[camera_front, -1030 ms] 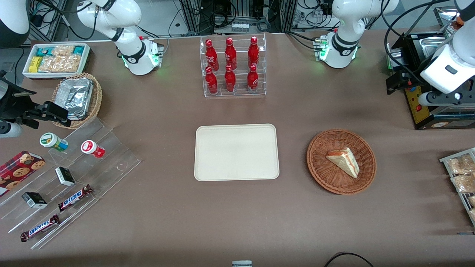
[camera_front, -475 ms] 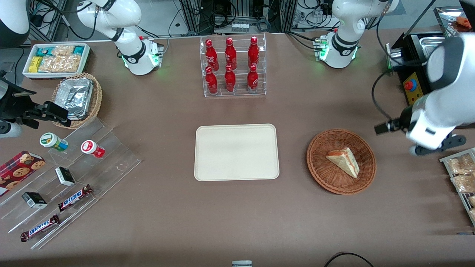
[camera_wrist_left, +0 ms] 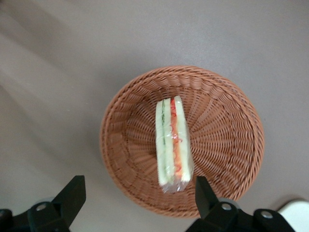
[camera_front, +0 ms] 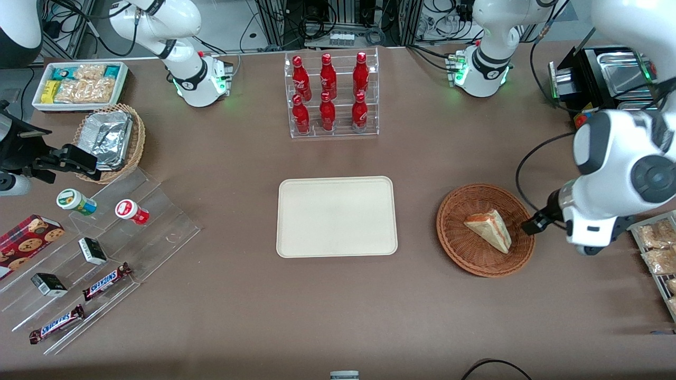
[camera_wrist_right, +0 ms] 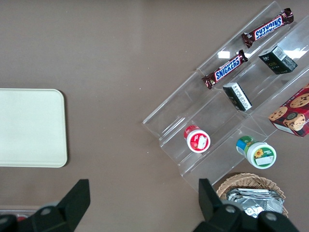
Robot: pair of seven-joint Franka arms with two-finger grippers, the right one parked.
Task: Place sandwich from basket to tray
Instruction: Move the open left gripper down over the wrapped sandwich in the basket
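Sandwich [camera_front: 489, 228] lies in the wicker basket [camera_front: 465, 253], right of centre in the front frame, a wrapped triangular wedge; the wrist view shows it standing on edge with the green and red filling layers [camera_wrist_left: 170, 140] facing up. Tray [camera_front: 336, 216] sits mid-frame on the brown bench [camera_front: 338, 306], bare, apart from the basket. Tool [camera_wrist_left: 137, 195] hangs above the basket's rim at the edge toward the working arm's end of the bench; fingers spread wide and empty, one fingertip [camera_wrist_left: 72, 191] over the bench outside the rim, the other [camera_wrist_left: 203, 186] over the weave just beside the sandwich's end. Step in hand, as judged: approach for the pick; nothing grasped, transfer not begun. Next move likely calls for centring the tool over the wedge so the fingers straddle the two bread faces, then descending without fouling the rim, and closing gently, since the bread looks soft. Rack of red bottles [camera_front: 330, 92] stands upper centre, not in the path.
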